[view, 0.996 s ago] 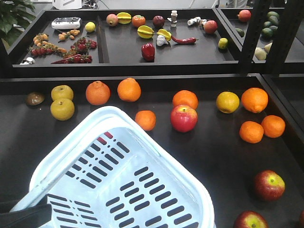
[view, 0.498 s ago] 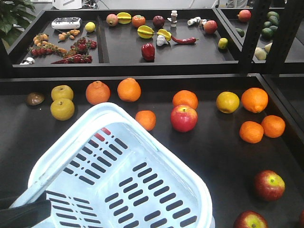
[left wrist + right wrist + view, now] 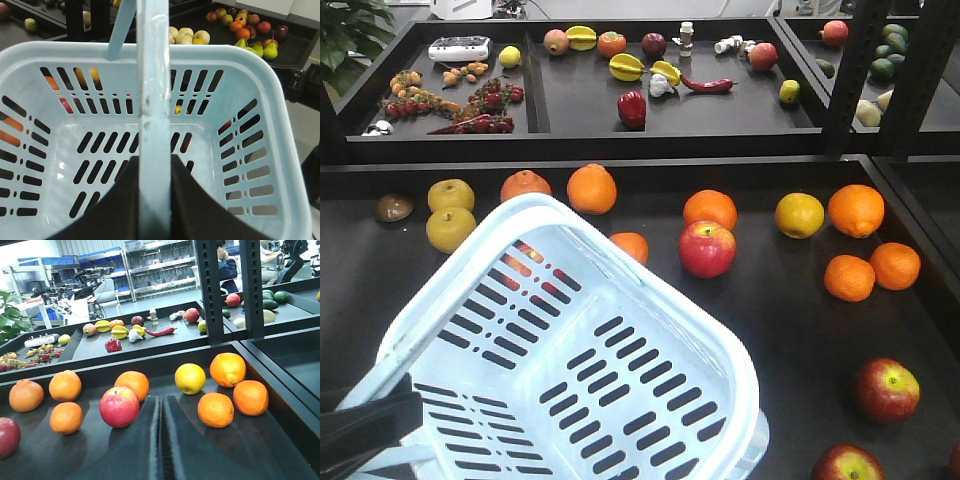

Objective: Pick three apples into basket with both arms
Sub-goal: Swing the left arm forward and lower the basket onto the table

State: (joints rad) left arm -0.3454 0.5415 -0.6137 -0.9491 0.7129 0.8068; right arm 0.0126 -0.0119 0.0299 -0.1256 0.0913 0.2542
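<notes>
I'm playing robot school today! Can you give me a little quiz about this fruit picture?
1. True or false: the basket has fruit inside.
2. The left fingers squeeze: A) the handle, B) a lemon, C) nothing.
3. Which fruit sits just behind the middle apple?
Key: 1 false; 2 A; 3 an orange.
</notes>
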